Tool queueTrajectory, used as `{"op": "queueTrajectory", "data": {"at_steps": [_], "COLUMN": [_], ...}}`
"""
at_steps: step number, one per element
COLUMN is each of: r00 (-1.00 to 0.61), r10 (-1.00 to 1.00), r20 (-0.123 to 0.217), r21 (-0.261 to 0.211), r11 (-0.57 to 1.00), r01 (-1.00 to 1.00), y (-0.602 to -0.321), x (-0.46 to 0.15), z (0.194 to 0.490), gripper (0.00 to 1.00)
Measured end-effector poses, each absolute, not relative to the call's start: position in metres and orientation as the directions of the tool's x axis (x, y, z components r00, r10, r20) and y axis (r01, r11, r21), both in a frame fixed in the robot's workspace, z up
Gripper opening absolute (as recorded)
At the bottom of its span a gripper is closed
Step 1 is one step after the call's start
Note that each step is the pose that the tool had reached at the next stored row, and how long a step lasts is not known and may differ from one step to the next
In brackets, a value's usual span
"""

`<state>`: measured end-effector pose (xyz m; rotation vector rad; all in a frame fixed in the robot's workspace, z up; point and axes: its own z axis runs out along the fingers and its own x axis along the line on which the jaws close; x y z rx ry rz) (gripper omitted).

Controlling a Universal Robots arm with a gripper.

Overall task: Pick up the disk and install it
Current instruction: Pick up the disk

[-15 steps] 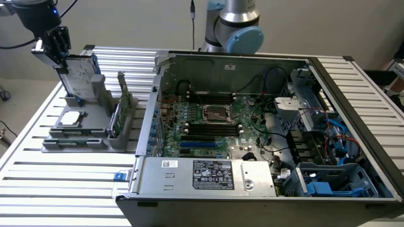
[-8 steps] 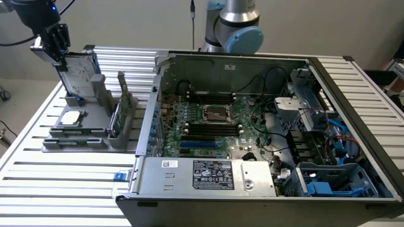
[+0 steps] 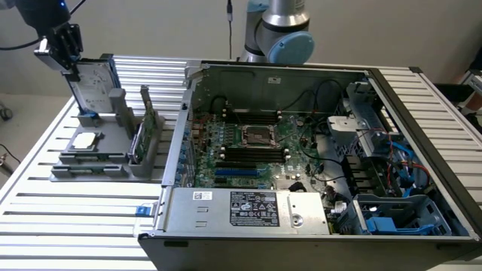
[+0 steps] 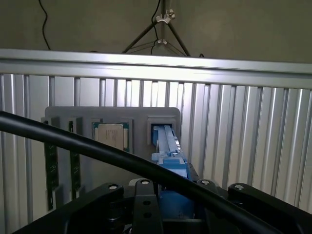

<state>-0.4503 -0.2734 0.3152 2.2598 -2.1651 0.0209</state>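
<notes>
Slatted aluminium table (image 3: 68,226). Directly on it: grey parts holder (image 3: 113,145) at exterior view's left; open computer case (image 3: 286,79) just beside, possibly touching.

The exterior view looks down from high and somewhat back over the slatted table (image 3: 75,237), with the open computer case (image 3: 286,84) at centre and right of frame and the grey parts holder (image 3: 105,127) at left. The wrist view slants down from close above that holder (image 4: 141,114) and the standing disk (image 4: 168,141); both views share these.
</notes>
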Motion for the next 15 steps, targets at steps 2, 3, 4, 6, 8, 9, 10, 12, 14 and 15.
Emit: {"op": "queueTrajectory", "data": {"at_steps": [2, 3, 4, 6, 8, 9, 10, 12, 14, 15], "r00": [0.043, 0.043, 0.043, 0.043, 0.043, 0.043, 0.043, 0.043, 0.042, 0.042], "r10": [-0.999, -0.999, -0.999, -0.999, -0.999, -0.999, -0.999, -0.999, -0.999, -0.999], "r20": [0.018, 0.018, 0.018, 0.018, 0.018, 0.018, 0.018, 0.019, 0.019, 0.019], "r21": [-0.001, -0.002, -0.002, -0.003, -0.005, -0.007, -0.008, -0.012, -0.015, -0.016], "r11": [-0.043, -0.043, -0.043, -0.043, -0.043, -0.043, -0.043, -0.043, -0.043, -0.043], "r01": [-0.999, -0.999, -0.999, -0.999, -0.999, -0.999, -0.999, -0.999, -0.999, -0.999], "y": [-0.273, -0.273, -0.272, -0.272, -0.272, -0.272, -0.272, -0.272, -0.272, -0.272], "x": [-0.450, -0.450, -0.450, -0.450, -0.450, -0.450, -0.450, -0.450, -0.450, -0.450], "z": [0.319, 0.321, 0.323, 0.329, 0.334, 0.337, 0.341, 0.347, 0.353, 0.356], "gripper": [0.33, 0.33, 0.33, 0.33, 0.33, 0.33, 0.33, 0.33, 0.33, 0.33]}}
